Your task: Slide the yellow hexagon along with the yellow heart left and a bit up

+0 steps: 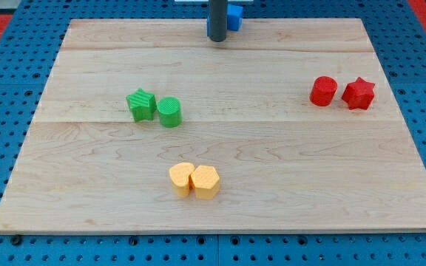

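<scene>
The yellow hexagon [206,182] sits near the view's bottom centre of the wooden board [87,207]. The yellow heart [181,178] touches it on its left side. My tip [217,38] is at the view's top centre, near the board's far edge, far above both yellow blocks and apart from them. The rod rises out of the top of the view.
A green star [141,104] and a green cylinder [169,112] sit together left of centre. A red cylinder [322,91] and a red star [359,93] sit at the right. A blue block [234,17] lies just behind the rod at the top edge.
</scene>
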`<move>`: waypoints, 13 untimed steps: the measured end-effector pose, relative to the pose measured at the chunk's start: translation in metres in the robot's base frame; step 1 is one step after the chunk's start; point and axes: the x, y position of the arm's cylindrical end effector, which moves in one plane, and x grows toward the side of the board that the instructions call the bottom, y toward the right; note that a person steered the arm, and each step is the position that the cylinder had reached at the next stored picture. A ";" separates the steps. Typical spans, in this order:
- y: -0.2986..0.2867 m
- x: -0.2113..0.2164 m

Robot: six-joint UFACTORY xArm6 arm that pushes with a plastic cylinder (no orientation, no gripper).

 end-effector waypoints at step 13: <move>0.095 0.281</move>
